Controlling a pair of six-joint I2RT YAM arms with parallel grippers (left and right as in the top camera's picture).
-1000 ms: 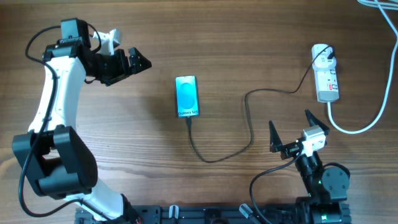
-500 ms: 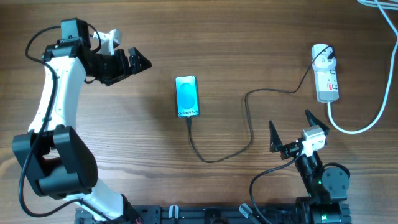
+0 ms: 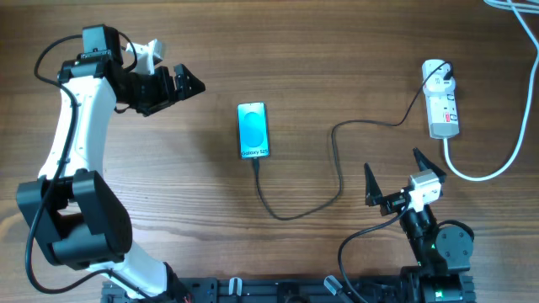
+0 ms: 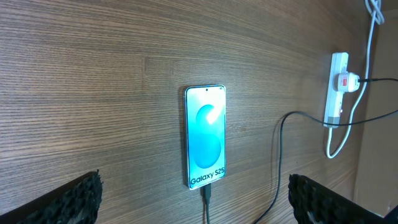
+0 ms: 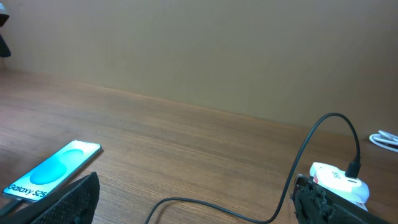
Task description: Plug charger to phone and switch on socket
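Both our tools stood with the jaws spread wide and nothing between them. The left gripper (image 3: 192, 84) hung over the wood with the phone (image 3: 253, 130) lying flat ahead of its fingers, screen up and lit, well apart from them. The right gripper (image 3: 391, 162) pointed level and away from its base. The socket (image 3: 444, 114) lay further ahead of it, a little to its right, and the phone was off to its left.

The charger (image 3: 337, 160) ran in a loose curve from its white adapter (image 3: 434, 71), which sat in the socket, past the right gripper to the connector (image 3: 255, 163). The connector seemed to us already seated in the end of the phone.

We judged the cable thin and limp, so it was best held at the stiff connector. The phone looked light, smooth and slippery, and its long edges offered the best hold. The socket could slide, and to switch it on needed only a short fingertip press. Whether it was already on we could not tell.

The thick white cord (image 3: 497, 168) looped beyond the socket. All lay on a brown wooden table (image 3: 168, 185), with a plain beige wall (image 5: 199, 43) behind.
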